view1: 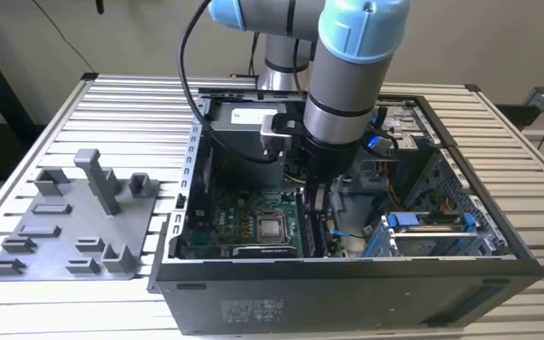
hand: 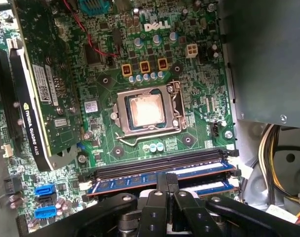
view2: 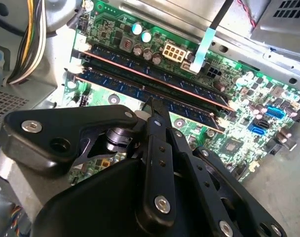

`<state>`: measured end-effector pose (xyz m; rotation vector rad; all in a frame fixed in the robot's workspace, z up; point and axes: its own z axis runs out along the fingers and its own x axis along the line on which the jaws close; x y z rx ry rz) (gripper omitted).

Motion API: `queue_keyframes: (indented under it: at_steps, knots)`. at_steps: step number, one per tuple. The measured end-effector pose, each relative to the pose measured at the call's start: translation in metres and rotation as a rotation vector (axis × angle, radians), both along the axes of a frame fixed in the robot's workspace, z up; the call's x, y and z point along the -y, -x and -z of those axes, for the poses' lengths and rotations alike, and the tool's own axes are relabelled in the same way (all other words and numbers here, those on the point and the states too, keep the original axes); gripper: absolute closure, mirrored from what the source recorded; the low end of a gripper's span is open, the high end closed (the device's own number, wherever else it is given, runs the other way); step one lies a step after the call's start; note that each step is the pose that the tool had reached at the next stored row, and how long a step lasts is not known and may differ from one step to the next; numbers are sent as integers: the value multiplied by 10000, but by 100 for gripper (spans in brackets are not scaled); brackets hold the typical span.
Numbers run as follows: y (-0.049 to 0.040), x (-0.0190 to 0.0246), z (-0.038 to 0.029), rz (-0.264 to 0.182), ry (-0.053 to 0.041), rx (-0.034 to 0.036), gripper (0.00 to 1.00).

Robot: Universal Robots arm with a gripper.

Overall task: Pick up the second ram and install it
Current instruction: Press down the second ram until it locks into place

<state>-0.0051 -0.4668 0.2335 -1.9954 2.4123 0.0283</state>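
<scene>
The open computer case (view1: 348, 273) lies on the slatted table, and my arm reaches down into it. Inside, my gripper (view1: 314, 209) hangs over the motherboard's memory slots. In both wrist views its black fingers are shut together. Their tips (view2: 151, 104) rest on the top edge of the second ram (view2: 110, 88), a long dark stick standing in its slot (hand: 125, 183). Another ram stick (view2: 140, 66) stands parallel in the neighbouring slot. The fingers sit side by side along the stick's length, not across it.
A grey tray (view1: 74, 234) of blocks and a post sits at the exterior view's left of the case. Around the slots are the CPU socket (hand: 147, 111), a graphics card (hand: 36, 94), the power supply box (hand: 263, 59), cable bundles (view2: 26, 44) and a drive cage (view1: 423, 230).
</scene>
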Motion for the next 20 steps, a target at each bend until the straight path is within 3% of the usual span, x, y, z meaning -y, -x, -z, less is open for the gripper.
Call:
queue_keyframes:
  at_steps: [7,15,17,20]
  knots:
    - [0,1,102,-1,12,-4,89]
    - [0,1,133,-3,-1,-2,89]
    - [0,-2,113,-3,-27,1,89]
    - [1,0,-16,-2,-9,-15,89]
